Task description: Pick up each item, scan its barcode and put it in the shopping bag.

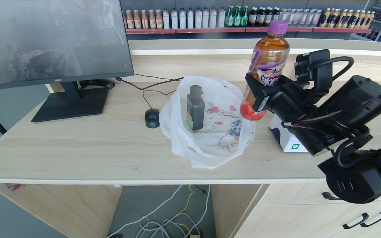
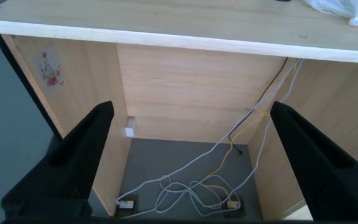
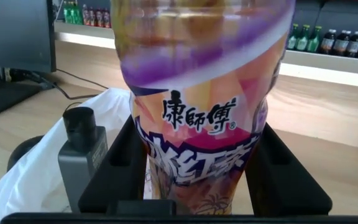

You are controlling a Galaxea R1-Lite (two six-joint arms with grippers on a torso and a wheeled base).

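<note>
My right gripper is shut on an orange drink bottle with a purple cap, held upright above the counter, just right of the shopping bag. The bottle stands between the black fingers in the right wrist view. The white plastic shopping bag lies open on the wooden counter. A dark grey bottle with a black cap stands upright in it, and it shows as the grey bottle beside the drink. My left gripper hangs open in front of the counter edge, facing the space under the desk.
A white scanner box sits on the counter under my right arm. A black mouse lies left of the bag. A monitor stands at back left. Cables trail on the floor under the counter. Shelves of bottles line the back.
</note>
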